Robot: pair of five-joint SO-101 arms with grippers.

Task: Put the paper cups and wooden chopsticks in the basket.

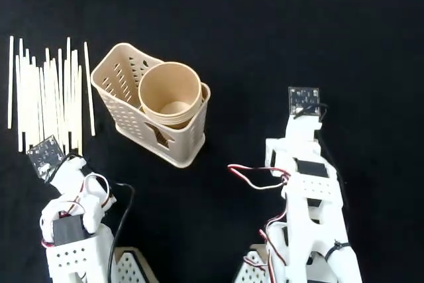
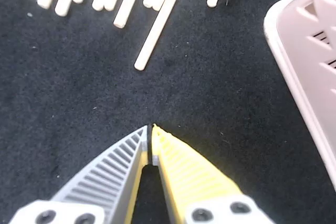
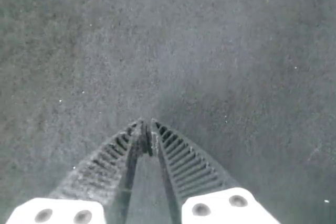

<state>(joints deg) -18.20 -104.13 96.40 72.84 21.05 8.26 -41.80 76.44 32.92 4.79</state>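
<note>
Recorder: Basket (image 1: 136, 127) position and appearance?

Observer: Cream plastic, rectangular, walls pierced with slots. It stands upright on the black worktop (image 1: 265, 44), left of centre and turned at an angle.

Recorder: Paper cups (image 1: 170, 94)?

Observer: Tan and nested into one stack, with several rims visible one under another, mouths up. The stack stands inside the basket at its near-right end. The far-left end of the basket holds nothing I can see.

Recorder: Wooden chopsticks (image 1: 50, 94)?

Observer: Pale, thin sticks lying flat on the worktop at far left, outside the basket. They are roughly parallel and run near to far, some overlapping. The rightmost one lies just beside the basket's left corner.

Recorder: Left end effector (image 2: 151, 129)?

Observer: Narrow, tips together, one grey finger (image 2: 118, 161) and one yellow, gripping nothing. It hangs over bare cloth near the near ends of the chopsticks, with the basket's edge off to the right.

Recorder: Right end effector (image 3: 146, 127)?

Observer: Also pinched closed and empty, above bare black cloth. That arm sits at near right, well apart from the basket.
</note>
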